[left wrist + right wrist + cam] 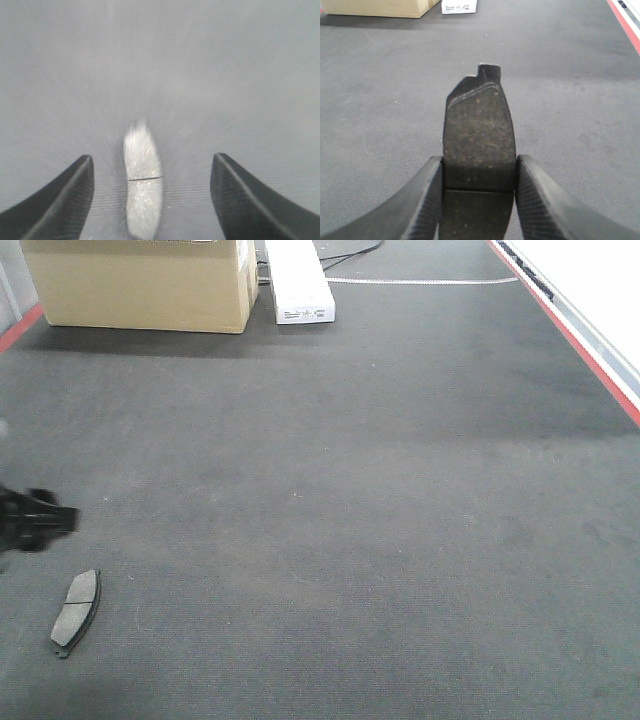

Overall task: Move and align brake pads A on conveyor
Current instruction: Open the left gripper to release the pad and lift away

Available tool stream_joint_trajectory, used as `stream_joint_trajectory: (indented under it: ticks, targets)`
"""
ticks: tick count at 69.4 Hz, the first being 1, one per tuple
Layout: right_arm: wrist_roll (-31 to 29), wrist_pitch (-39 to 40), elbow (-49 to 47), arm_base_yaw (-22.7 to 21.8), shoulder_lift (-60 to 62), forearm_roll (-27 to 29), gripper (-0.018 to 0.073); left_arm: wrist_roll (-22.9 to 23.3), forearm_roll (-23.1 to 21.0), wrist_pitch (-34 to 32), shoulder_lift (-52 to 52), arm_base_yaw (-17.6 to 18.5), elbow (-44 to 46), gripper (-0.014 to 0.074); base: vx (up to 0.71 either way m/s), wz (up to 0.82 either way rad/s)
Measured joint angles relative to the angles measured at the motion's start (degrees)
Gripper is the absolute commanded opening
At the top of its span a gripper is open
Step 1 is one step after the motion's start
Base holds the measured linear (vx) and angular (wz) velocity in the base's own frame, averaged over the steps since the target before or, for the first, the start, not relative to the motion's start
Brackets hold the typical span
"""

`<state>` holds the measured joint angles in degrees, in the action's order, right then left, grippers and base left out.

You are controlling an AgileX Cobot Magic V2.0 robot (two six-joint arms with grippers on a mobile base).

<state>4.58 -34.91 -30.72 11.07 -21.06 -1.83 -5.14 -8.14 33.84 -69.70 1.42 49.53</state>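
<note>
Dark grey and speckled, one pad [479, 125] is clamped at its middle groove in the right claw [479, 159], apparently held clear of the belt [570, 100] for placing, with its long axis straight ahead and its end tab toward the box [375, 6]. A second pad [77, 610] lies flat near the belt's left edge, its long axis running away from the robot and tilted slightly right. The left claw [152, 156] is near it, spread wide and moving fast well above the belt.
</note>
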Motion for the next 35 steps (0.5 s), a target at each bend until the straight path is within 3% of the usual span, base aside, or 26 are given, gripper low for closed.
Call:
stream_joint_trajectory:
  ticks: [35]
  targets:
    - [0.0, 0.0, 0.0, 0.0, 0.0, 0.0, -0.0007, -0.3, 0.0, -1.8, 41.3, 0.0, -22.3, 0.0443, 0.0, 0.0]
